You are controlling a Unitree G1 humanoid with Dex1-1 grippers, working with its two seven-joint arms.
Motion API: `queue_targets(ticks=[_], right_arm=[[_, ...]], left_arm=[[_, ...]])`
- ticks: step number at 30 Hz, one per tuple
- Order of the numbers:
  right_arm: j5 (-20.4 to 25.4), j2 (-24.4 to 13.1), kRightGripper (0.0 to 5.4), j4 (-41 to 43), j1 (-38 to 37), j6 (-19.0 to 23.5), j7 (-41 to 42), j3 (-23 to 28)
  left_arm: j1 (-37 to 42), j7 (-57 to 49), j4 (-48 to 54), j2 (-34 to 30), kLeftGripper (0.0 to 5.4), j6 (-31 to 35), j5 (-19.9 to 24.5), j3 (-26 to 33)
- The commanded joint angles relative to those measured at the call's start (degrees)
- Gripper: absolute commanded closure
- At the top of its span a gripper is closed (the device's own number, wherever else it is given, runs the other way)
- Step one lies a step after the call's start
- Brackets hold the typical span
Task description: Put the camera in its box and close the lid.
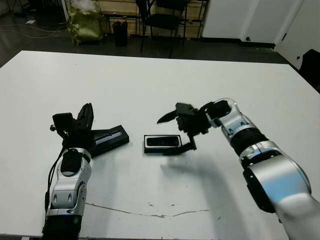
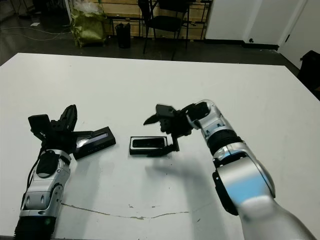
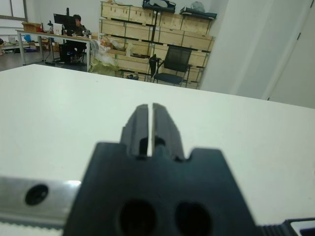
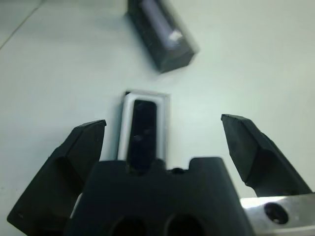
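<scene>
Right pincer [image 1: 177,131] hangs spread wide, one finger up off the counter [image 1: 165,80], the other down at the near-right end of the box [image 1: 162,143], nothing between them. That box lies with its long axis running left to right across the counter, white lining showing as a rim, and the camera [image 1: 162,142] sits inside it, a dark bar lying along that same line, flat in the tray. Out to the left, well apart from the box, the lid [image 1: 109,138] lies flat with its pale panel facing up, its long axis slanted, the far end tipped toward the box. Left pincer [image 1: 87,116] is pressed together and carries nothing, fingers pointing away over the counter, just beside the lid's left end.
</scene>
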State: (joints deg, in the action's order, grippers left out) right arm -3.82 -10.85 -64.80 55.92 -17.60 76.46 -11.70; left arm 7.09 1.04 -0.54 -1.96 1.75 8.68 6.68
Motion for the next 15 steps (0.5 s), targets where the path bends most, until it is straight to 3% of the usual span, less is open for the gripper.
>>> queue_targets(ticks=[1,4,8,12,15], right_arm=[[4.1,-1.6,0.01,2.9,-0.7,7.2,-4.7,5.0],[7.8,-2.0,0.01,9.3,-4.0,12.6,-9.1,8.6],[12.0,-1.8,0.57,19.3,-9.6,16.0,-13.0,11.3],[12.9,-1.3,1.46,26.9,-14.8,13.9,-17.7,11.6],[10.9,-1.5,2.14,31.3,-18.4,12.2,-22.1,10.1]], left_arm=[[-0.3,0.2,-0.8,-0.1,5.40,0.6,-0.1,0.1],[-0.2,-0.2,-0.8,-0.1,5.40,0.4,-0.8,-0.2],[-0.1,-0.1,-0.8,0.0,5.40,0.6,-0.6,-0.1],[-0.1,-0.4,-0.4,-0.1,5.40,1.2,-0.8,-0.3],[0.1,0.1,-0.8,0.0,5.40,0.8,-0.3,-0.2]])
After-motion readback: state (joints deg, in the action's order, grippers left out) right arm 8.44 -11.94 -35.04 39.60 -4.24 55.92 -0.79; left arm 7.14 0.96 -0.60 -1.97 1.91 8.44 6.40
